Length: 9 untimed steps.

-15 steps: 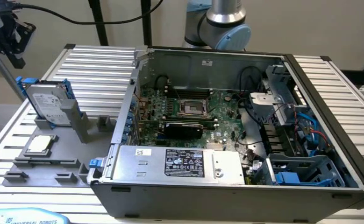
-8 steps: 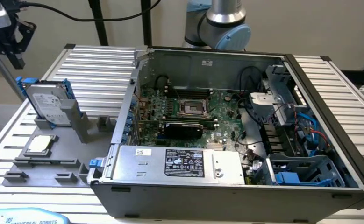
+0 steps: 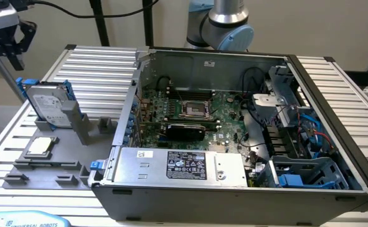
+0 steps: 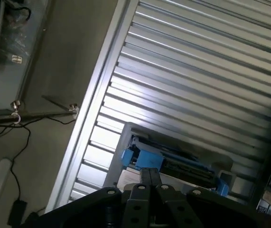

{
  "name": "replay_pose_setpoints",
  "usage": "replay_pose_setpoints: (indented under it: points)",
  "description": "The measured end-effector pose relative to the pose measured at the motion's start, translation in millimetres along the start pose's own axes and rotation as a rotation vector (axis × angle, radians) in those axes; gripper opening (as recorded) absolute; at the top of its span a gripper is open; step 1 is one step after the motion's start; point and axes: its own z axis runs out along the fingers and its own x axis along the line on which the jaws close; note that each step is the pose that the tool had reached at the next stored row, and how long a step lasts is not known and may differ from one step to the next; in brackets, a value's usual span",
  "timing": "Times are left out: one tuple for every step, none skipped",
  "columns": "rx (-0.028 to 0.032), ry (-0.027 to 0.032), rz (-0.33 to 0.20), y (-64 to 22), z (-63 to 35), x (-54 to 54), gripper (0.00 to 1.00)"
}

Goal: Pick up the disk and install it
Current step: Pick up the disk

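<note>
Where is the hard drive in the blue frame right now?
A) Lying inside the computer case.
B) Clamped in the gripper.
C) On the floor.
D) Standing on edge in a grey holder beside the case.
D: the disk stands on edge in the grey holder outside the case, the gripper above it.

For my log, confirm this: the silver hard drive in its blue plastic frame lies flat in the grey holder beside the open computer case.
Wrong: the exterior view shows the silver hard drive in its blue plastic frame standing upright in the grey holder beside the open computer case.
</note>
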Motion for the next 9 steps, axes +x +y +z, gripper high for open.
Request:
replay_pose_setpoints:
  points:
    - [0.0004,0.0004,-0.018,0.0,0.1,0.0,0.11]
    - [0.0007,0.0009,-0.036,0.0,0.2,0.0,0.11]
    - [0.0010,0.0013,-0.054,0.0,0.3,0.0,0.11]
    - [0.0013,0.0018,-0.072,-0.1,0.4,0.0,0.11]
    - [0.0016,0.0023,-0.091,0.0,0.5,0.0,0.11]
    - [0.0020,0.0028,-0.109,0.0,0.6,0.0,0.11]
    - [0.0023,0.0033,-0.127,0.0,0.7,0.0,0.11]
    - [0.0026,0.0037,-0.145,0.0,0.8,0.0,0.11]
    - [0.0029,0.0042,-0.163,0.0,0.9,0.0,0.11]
